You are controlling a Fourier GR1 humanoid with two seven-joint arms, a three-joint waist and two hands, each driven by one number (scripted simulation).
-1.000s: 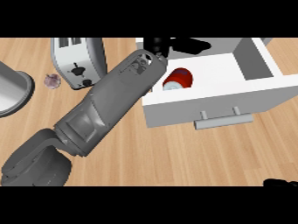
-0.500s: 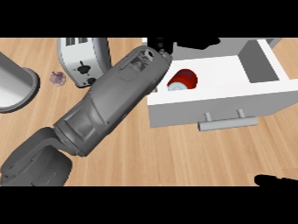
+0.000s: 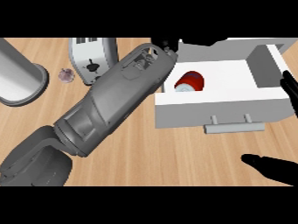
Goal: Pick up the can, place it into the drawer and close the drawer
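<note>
Surface: pale wooden desk, seen steeply from above.
Drawer: white drawer pulled well out over the desk's upper right, its inside open to view; bar handle on the front panel, facing the robot.
Can: red can with a pale end, lying on its side inside the drawer, near its left wall; nothing touches it.
Left hand: the grey left forearm runs diagonally from the lower left up to the drawer's back left corner; the left hand is mostly cut off at the view's top edge, so I cannot tell how far open it is. It has no hold of the can.
Right hand: right hand at the view's right edge, just beside the drawer's right end; fingers straight, thumb spread well apart lower down, holding nothing.
Other items: silver toaster left of the drawer; a small purplish object beside it, too small to name; a tall grey cylinder at far left.
Done: pick-up and placing, judging by the can's place in the drawer.
Left: closing the drawer, probably a push on the front panel.
</note>
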